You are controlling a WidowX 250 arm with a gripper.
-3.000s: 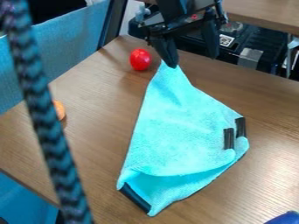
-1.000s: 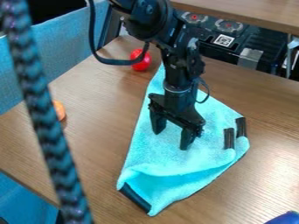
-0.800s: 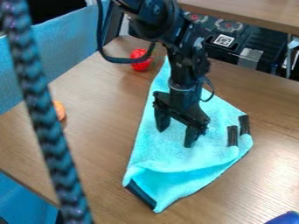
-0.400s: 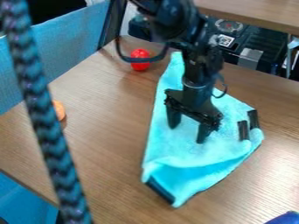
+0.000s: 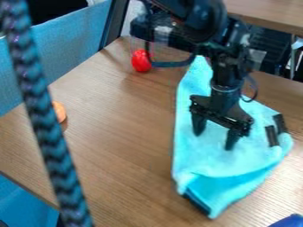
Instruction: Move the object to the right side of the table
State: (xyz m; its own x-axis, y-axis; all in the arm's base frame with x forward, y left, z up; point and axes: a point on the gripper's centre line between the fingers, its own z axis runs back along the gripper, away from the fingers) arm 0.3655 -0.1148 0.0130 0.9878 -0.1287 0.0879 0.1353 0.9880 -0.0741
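The gripper (image 5: 214,139) points down onto the middle of the turquoise cloth (image 5: 222,157), right of the view's centre, its two fingers spread apart with cloth between and around them. The cloth lies on the wooden table (image 5: 124,146) as a long rough triangle, narrow at the top and folded over along its lower edge. Black strips mark its right side and its bottom corner.
A red object (image 5: 141,60) stands near the table's far left edge, with a loop of the arm's cable beside it. An orange object (image 5: 60,111) lies at the left, partly behind a thick braided cord (image 5: 44,111). Something blue (image 5: 288,221) shows at the bottom right corner.
The gripper came down over the cloth from the far edge, its fingers wide apart. Gripper and cloth have since slid to the right together. The red and orange objects have stayed in place.
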